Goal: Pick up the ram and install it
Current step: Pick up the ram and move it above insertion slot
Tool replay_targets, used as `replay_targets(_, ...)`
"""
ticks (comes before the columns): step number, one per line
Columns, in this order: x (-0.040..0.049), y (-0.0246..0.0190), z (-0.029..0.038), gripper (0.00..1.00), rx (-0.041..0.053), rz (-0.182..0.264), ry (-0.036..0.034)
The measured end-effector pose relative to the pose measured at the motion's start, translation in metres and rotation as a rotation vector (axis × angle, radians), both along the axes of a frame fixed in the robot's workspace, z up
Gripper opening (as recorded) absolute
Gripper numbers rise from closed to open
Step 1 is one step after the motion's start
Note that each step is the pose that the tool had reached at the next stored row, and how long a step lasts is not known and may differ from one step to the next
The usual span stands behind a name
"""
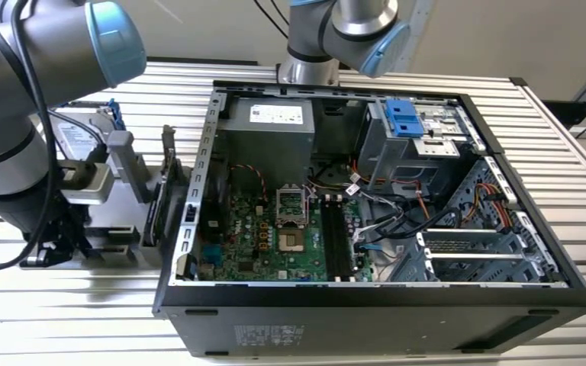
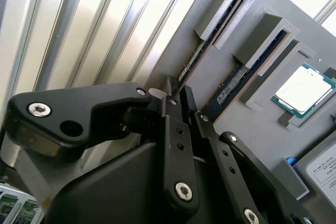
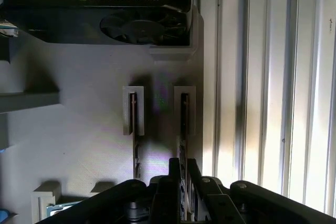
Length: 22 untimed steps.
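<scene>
Slatted metal table (image 3: 273,103), grey parts holder (image 3: 79,140) on it: pick step, ram (image 3: 184,119) not out yet.
I read my end effector (image 3: 183,164) as open around the ram, which stands on edge in its holder slot; a second stick (image 3: 133,129) sits in the slot just beside. PC case (image 1: 375,316) is right beside the holder. I'd judge extraction calls for a straight pull along the slot, no twist.

gripper (image 2: 180,94) | fingers (image 2: 172,106) open around ram (image 2: 190,66) edge | ram standing in gray holder (image 2: 218,61) slot | second stick (image 2: 231,85) beside
</scene>
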<state>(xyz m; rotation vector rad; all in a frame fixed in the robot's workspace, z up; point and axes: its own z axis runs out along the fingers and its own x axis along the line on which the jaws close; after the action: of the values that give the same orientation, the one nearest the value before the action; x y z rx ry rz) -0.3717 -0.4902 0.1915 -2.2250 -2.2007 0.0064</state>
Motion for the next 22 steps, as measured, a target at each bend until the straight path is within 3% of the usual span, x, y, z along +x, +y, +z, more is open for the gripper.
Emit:
replay_targets(3, 0.0, 0.0, 0.0, 1.0, 0.0, 0.0, 0.0)
replay_targets(4, 0.0, 0.0, 0.0, 0.0, 0.0, 0.0, 0.0)
replay_targets(22, 0.0, 0.0, 0.002, 0.0, 0.0001, 0.0, -0.0001)
